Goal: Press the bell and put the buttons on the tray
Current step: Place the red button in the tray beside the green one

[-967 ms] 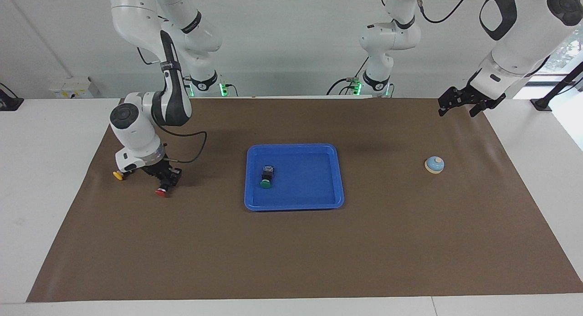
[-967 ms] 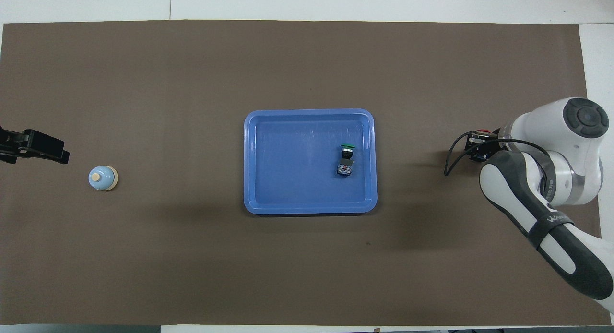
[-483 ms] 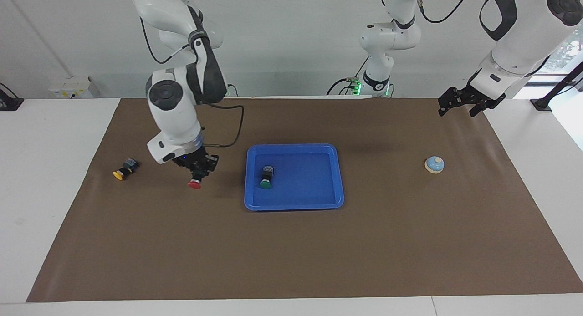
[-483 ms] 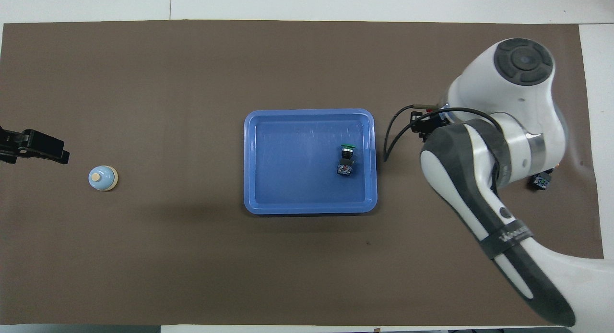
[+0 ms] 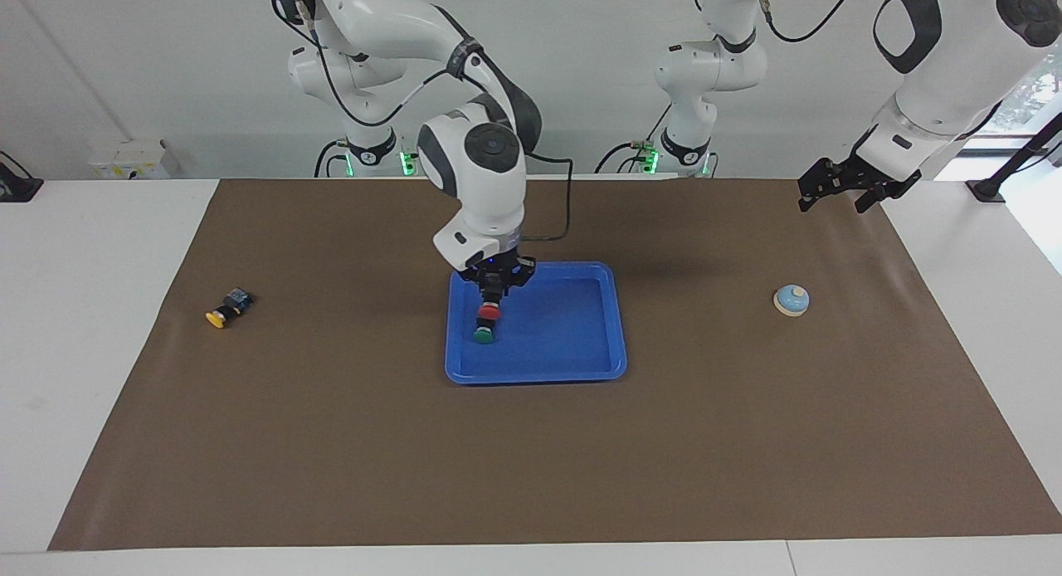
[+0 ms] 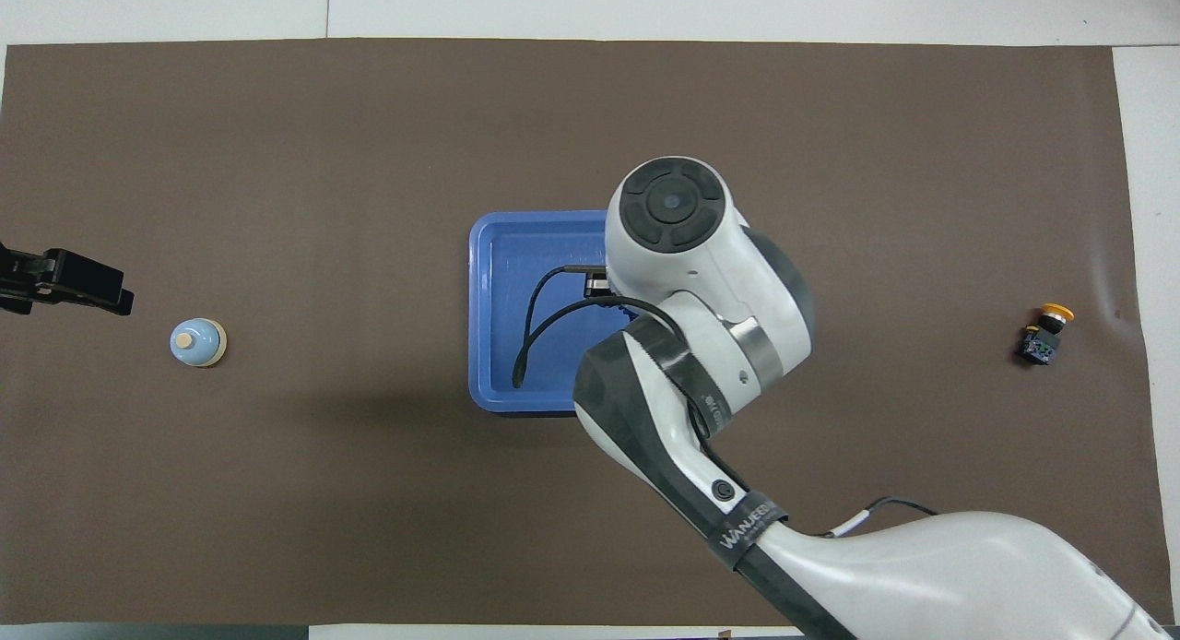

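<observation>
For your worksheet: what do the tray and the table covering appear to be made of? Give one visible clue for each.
Tray: probably moulded plastic, fairly glossy; uniform blue, rounded corners, soft reflections on its floor.
Table covering: apparently brown paper or thin matte sheet; flat, dull, with faint ripples near its edges.

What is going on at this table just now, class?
The right arm's tool is shut on the red button and holds it over the blue tray, just above the green button that already lies in it. The yellow button lies on the mat toward the right arm's end of the table. The left arm's tool waits, open, up in the air near the bell.
</observation>
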Motion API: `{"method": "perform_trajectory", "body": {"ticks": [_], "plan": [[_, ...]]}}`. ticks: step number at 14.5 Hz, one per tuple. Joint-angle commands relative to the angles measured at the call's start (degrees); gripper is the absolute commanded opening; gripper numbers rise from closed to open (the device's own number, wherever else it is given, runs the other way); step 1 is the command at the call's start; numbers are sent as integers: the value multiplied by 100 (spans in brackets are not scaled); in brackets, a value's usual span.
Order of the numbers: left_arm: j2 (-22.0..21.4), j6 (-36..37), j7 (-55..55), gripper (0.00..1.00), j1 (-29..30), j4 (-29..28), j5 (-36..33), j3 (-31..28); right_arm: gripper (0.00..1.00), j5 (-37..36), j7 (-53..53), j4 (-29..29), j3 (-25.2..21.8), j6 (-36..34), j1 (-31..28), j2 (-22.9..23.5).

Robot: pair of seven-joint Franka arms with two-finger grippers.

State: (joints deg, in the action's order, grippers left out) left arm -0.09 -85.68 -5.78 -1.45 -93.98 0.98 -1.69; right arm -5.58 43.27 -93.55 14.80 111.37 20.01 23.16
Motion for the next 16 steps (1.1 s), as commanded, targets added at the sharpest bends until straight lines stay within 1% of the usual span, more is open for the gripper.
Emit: {"method": "perform_trajectory", "body": {"ticks": [1, 2, 5, 7, 10, 11, 13, 14, 15, 16], "plan": [[-70, 86, 42, 100, -31, -15, 95, -42, 0, -22, 67, 276, -39, 348, 55, 487], [-70, 86, 42, 100, -22, -15, 95, -42, 0, -57, 58, 206, -39, 576, 56, 549], [-70, 86, 42, 100, -31, -7, 95, -42, 0, -66, 50, -215, -39, 1113, 47, 541], [-70, 86, 42, 100, -31, -15, 95, -42, 0, -66, 58, -619, -30, 1578, 55, 453], [-70, 86, 42, 100, -31, -15, 95, -42, 0, -66, 163, -1076, -12, 2062, 99, 330], [-70, 86, 42, 100, -31, -15, 95, -42, 0, -66, 312, -1138, -21, 2142, 256, 321], [-70, 86, 42, 100, -31, -15, 95, -42, 0, -66, 471, -1130, -21, 2003, 275, 295], [-70, 86, 42, 100, -31, -15, 95, -42, 48, -66, 524, -1122, -21, 1941, 275, 286], [-70, 86, 42, 100, -22, -15, 95, -42, 99, -66, 559, -1069, -30, 1819, 301, 286], [-70, 86, 42, 100, -31, -15, 95, -42, 100, -66, 568, -956, -38, 1600, 293, 277]]}}
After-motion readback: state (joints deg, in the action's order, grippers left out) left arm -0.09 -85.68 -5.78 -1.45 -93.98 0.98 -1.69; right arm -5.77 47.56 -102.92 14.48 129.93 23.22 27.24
